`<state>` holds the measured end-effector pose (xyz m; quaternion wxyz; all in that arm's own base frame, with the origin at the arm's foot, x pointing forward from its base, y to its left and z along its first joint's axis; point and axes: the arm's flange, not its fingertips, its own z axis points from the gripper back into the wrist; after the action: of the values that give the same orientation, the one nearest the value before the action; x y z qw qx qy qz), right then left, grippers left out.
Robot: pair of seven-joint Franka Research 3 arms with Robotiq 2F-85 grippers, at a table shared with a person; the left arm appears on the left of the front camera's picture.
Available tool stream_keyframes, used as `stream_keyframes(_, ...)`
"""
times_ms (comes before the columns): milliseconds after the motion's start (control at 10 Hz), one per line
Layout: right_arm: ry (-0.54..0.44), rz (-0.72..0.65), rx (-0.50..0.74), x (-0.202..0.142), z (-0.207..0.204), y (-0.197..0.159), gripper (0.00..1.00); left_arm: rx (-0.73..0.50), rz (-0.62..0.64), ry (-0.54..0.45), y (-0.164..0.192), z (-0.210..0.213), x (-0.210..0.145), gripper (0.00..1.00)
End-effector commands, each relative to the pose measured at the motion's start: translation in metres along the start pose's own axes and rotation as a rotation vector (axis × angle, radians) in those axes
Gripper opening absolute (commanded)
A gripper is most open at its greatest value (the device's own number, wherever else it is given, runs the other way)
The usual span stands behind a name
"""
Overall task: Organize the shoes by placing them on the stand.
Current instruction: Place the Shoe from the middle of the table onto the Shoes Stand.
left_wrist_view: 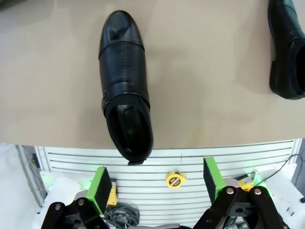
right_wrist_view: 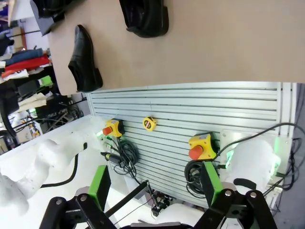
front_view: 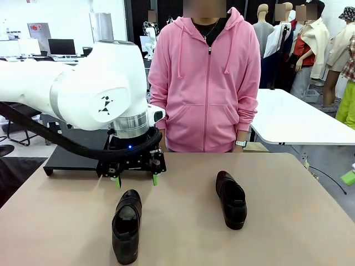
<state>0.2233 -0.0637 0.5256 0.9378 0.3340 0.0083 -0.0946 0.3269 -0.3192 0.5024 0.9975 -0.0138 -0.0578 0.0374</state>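
Two shoes off the stand (front_view: 75,159), on the tabletop (front_view: 288,221): nearer shoe (front_view: 126,224) just in front of it, other shoe (front_view: 232,198) well to its side | step: pickup approach; left gripper (front_view: 136,180) apart, empty, between stand and nearer shoe | next: lower, straddle shoe | right gripper (right_wrist_view: 155,183) apart, empty | stand mostly hidden behind arm (front_view: 105,94), its load unclear

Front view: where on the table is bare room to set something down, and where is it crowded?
Bare table lies between the left shoe and the right shoe, and from the right shoe to the table's right edge. The near-left corner is free too. Crowded: far left, where the open left gripper hangs by the left shoe's toe, before the stand.
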Motion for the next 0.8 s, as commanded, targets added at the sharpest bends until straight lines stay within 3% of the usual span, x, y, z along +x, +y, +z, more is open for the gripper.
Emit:
stream_keyframes(0, 0.002, -0.003, 0.02, -0.002, 0.002, 0.003, 1.0, -0.029, 0.026, 0.012, 0.02, -0.008, -0.012, 1.0)
stream_keyframes(100, 0.002, -0.003, 0.02, -0.002, 0.002, 0.003, 1.0, 0.0, 0.0, 0.0, 0.0, 0.0, 0.0, 1.0)
stream_keyframes(400, 0.002, -0.003, 0.02, -0.002, 0.002, 0.003, 1.0, 0.026, 0.113, -0.082, -0.012, -0.052, 0.012, 1.0)
stream_keyframes(700, 0.002, -0.003, 0.02, -0.002, 0.002, 0.003, 1.0, 0.105, 0.131, 0.013, -0.013, -0.122, 0.025, 1.0)
